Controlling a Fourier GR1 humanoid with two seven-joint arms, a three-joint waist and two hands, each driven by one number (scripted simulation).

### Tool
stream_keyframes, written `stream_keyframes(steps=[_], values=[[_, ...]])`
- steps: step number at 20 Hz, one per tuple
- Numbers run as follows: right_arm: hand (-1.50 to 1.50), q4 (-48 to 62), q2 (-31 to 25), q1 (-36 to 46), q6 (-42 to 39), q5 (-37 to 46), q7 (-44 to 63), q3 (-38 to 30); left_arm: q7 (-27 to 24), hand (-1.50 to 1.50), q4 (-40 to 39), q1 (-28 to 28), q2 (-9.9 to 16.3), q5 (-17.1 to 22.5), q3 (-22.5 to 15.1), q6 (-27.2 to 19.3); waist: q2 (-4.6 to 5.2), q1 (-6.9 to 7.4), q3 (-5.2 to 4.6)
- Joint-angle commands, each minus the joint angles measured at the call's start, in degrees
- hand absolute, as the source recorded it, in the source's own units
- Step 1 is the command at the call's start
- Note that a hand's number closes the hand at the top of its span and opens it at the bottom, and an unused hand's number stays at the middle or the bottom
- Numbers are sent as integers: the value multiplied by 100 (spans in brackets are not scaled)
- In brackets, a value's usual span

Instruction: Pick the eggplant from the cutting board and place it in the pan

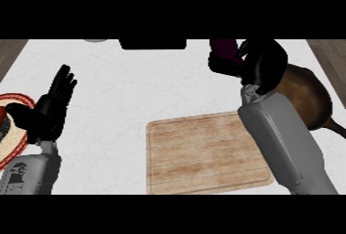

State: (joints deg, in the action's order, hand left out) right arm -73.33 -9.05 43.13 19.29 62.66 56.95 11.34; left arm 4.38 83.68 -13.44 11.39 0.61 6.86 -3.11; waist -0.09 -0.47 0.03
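Looks like the pick-up half is done. The cutting board [206,155] is bare, and the eggplant [225,52] is up off it, caught in the right robot hand [262,61]. What's left is the drop into the pan [307,98], and it isn't there yet as far as I can tell: the dark purple piece shows just left of the curled fingers, out over the white worktop [148,77], while the pan sits just right of and below that hand, partly hidden by the grey forearm.

On the grip itself: the right robot hand's fingers are curled round the eggplant, wrapping most of it, so only the end sticking out to the left and top is visible. I can't tell how high it's hanging above the worktop from this steep angle.

The left robot hand [47,112] is over near the left edge, fingers straight and spread, pointing up, holding nothing. It's just resting next to a red-rimmed plate [15,146].

My guess is the next bit needs a shift right, over the pan, before letting go.
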Motion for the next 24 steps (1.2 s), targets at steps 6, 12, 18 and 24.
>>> stream_keyframes(steps=[6, 12, 18, 24], values=[[150, 977, -1235, -864, 945, -801, -1673, -1318, 247, 0, 219, -10, -4, 105, -12, 98, 32, 85, 3], [150, 2794, -1810, -632, 1633, -786, -2607, -1881, 70, 0, 398, 178, -82, 28, -121, 105, 55, 188, 7], [150, 4586, -1908, -269, 2469, -1303, -4033, -2448, 216, 0, 354, -9, -137, -93, -224, 37, 87, 260, 15], [-150, 5198, -2042, -100, 1904, -2364, -4968, -3233, -22, 0, 107, -23, -183, -41, -192, 103, 145, 358, 29]])
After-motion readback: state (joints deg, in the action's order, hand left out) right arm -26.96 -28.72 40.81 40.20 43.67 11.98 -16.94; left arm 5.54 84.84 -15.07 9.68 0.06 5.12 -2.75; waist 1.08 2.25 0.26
